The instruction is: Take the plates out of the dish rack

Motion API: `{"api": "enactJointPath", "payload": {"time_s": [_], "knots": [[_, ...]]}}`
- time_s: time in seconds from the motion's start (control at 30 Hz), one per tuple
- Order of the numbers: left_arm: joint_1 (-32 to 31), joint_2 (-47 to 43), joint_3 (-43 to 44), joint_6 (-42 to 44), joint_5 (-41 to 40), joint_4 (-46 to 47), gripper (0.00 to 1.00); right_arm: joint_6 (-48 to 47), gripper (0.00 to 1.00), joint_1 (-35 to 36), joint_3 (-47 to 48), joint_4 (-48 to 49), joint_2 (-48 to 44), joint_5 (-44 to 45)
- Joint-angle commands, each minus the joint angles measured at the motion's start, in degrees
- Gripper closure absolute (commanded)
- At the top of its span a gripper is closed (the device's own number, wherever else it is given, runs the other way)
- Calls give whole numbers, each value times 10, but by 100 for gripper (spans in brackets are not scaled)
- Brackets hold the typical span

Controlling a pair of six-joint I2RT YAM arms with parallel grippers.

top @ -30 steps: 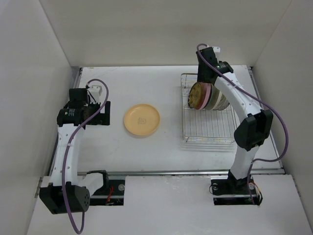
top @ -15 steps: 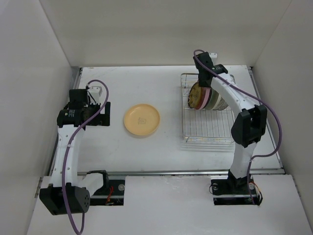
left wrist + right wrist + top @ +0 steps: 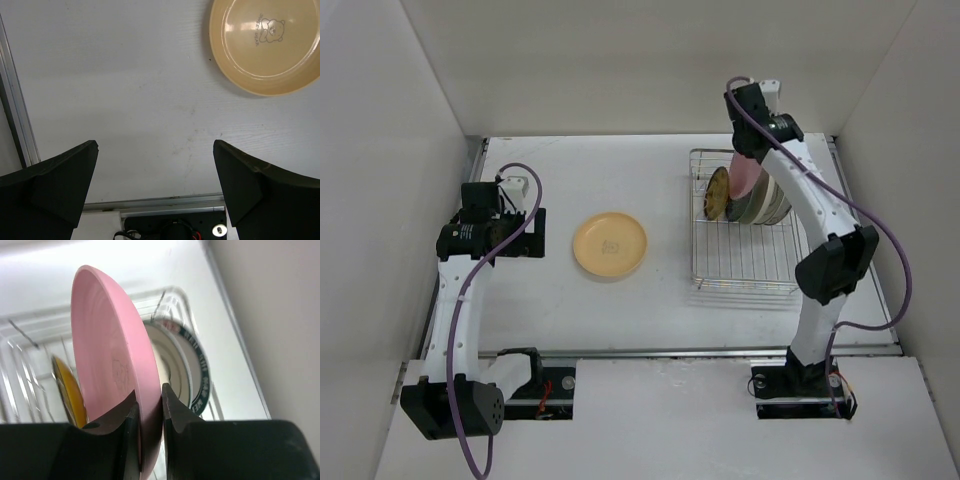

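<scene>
The pink plate stands on edge over the far end of the dish rack, its rim pinched in my right gripper. My fingers hide its lower edge, so I cannot tell whether it touches the wires. Beside it, partly covered, stand a small yellowish plate and a white plate with a dark patterned rim. The cream-yellow plate lies flat on the table, cut off in my left wrist view. My left gripper hangs over the table, spread wide.
</scene>
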Motion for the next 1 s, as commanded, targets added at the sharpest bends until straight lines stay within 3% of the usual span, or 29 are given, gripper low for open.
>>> {"api": "enactJointPath", "payload": {"time_s": [0.0,0.13,0.2,0.27,0.3,0.43,0.5,0.6,0.77,0.97], "knots": [[-1,-14,-1,7,10,1,1,-13,98,25,87,14,-83,99],[-1,-14,-1,2,10,1,1,-53,99,74,102,51,-107,173],[-1,-14,-1,-4,16,1,1,-53,99,109,85,66,-112,137],[-1,-9,-1,-9,27,1,1,-48,99,123,68,88,-119,31],[-1,-9,-1,-17,36,1,1,-48,99,123,56,100,-119,-129],[-1,-9,12,-32,127,-6,1,-30,99,123,-58,201,-115,-434],[-1,-9,12,-44,190,-11,1,-12,99,129,-77,245,-75,-519],[-1,-9,-5,-50,227,-11,1,0,99,129,-69,256,-30,-584],[-1,-14,-23,-61,195,2,1,12,94,139,-64,280,44,-680],[-1,-19,-46,-61,155,12,1,17,91,160,-58,286,128,-686]]}}
